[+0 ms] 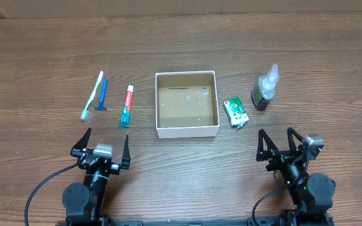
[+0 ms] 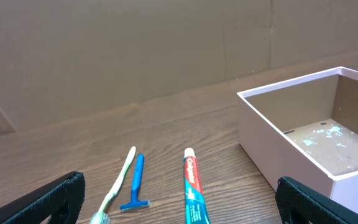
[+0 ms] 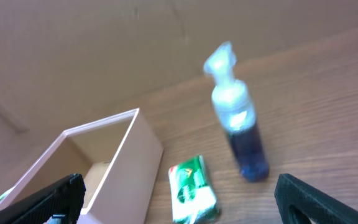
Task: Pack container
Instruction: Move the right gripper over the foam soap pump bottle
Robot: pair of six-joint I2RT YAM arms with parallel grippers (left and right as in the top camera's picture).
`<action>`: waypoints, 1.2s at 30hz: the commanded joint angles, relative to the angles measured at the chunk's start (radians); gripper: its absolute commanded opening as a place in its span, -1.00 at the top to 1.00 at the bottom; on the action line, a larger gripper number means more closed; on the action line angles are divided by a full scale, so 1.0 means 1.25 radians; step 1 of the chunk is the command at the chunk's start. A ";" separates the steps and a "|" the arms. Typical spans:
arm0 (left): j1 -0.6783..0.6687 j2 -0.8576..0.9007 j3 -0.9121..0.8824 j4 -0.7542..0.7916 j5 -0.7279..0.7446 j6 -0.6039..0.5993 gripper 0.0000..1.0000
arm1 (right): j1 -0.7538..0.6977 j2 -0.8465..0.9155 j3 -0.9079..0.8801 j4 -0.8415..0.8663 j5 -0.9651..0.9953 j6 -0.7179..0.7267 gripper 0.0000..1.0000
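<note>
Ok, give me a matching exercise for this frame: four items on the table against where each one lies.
Things:
1 toothbrush
2 toothpaste tube
3 green packet
4 spray bottle

Places:
A nearest thing on the right of the container
B farthest left
C farthest right, standing upright
D nearest thing on the container's left

Pairs: 1-B, 2-D, 3-A, 4-C

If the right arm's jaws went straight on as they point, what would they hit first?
Probably the spray bottle, roughly ahead of the right gripper; the green packet lies lower, to one side. Depth is unclear, so it might pass above.
</note>
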 commanded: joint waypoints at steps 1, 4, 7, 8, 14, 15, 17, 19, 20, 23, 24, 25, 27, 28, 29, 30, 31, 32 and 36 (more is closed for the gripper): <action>0.005 -0.008 -0.003 0.000 -0.005 0.012 -1.00 | -0.002 0.096 0.158 -0.020 -0.032 0.001 -1.00; 0.005 -0.008 -0.003 0.000 -0.005 0.012 -1.00 | -0.002 0.243 0.306 -0.113 -0.014 -0.001 -1.00; 0.005 -0.008 -0.003 0.000 -0.005 0.012 -1.00 | -0.002 0.418 0.477 -0.241 -0.016 -0.043 -1.00; 0.005 -0.008 -0.003 0.000 -0.005 0.012 -1.00 | -0.002 0.487 0.546 -0.297 -0.016 -0.057 -1.00; 0.005 -0.008 -0.003 0.000 -0.005 0.012 -1.00 | -0.002 0.873 0.965 -0.633 -0.012 -0.165 -1.00; 0.005 -0.008 -0.003 0.000 -0.005 0.012 -1.00 | -0.002 0.958 1.054 -0.685 -0.016 -0.165 -1.00; 0.005 -0.008 -0.003 0.000 -0.005 0.012 -1.00 | -0.002 1.029 1.120 -0.709 -0.015 -0.165 -1.00; 0.005 -0.008 -0.003 0.000 -0.005 0.012 -1.00 | -0.002 1.097 1.160 -0.719 -0.016 -0.162 -1.00; 0.005 -0.008 -0.003 0.000 -0.005 0.012 -1.00 | -0.002 1.120 1.162 -0.714 -0.015 -0.163 -1.00; 0.005 -0.009 -0.003 0.000 -0.005 0.012 -0.99 | -0.003 1.186 1.159 -0.703 -0.013 -0.208 -1.00; 0.005 -0.008 -0.003 0.000 -0.005 0.012 -1.00 | -0.003 1.203 1.159 -0.702 -0.008 -0.221 -1.00; 0.005 -0.008 -0.003 0.000 -0.005 0.012 -1.00 | -0.003 1.219 1.159 -0.701 0.004 -0.222 -1.00; 0.005 -0.008 -0.003 0.000 -0.005 0.012 -1.00 | -0.003 1.246 1.159 -0.693 0.016 -0.222 -0.94; 0.005 -0.008 -0.003 0.000 -0.005 0.012 -1.00 | -0.003 1.260 1.160 -0.687 0.020 -0.222 -0.90; 0.005 -0.008 -0.003 0.000 -0.005 0.012 -1.00 | -0.003 1.270 1.159 -0.681 0.021 -0.222 -0.86; 0.005 -0.008 -0.003 0.000 -0.005 0.012 -1.00 | -0.003 1.279 1.159 -0.675 0.022 -0.222 -0.83; 0.005 -0.008 -0.003 0.000 -0.005 0.012 -1.00 | -0.003 1.288 1.159 -0.671 0.024 -0.222 -0.81; 0.005 -0.008 -0.003 0.000 -0.005 0.012 -1.00 | -0.003 1.295 1.159 -0.667 0.031 -0.222 -0.80; 0.005 -0.008 -0.003 0.000 -0.005 0.012 -1.00 | -0.003 1.330 1.159 -0.663 0.081 -0.222 -0.78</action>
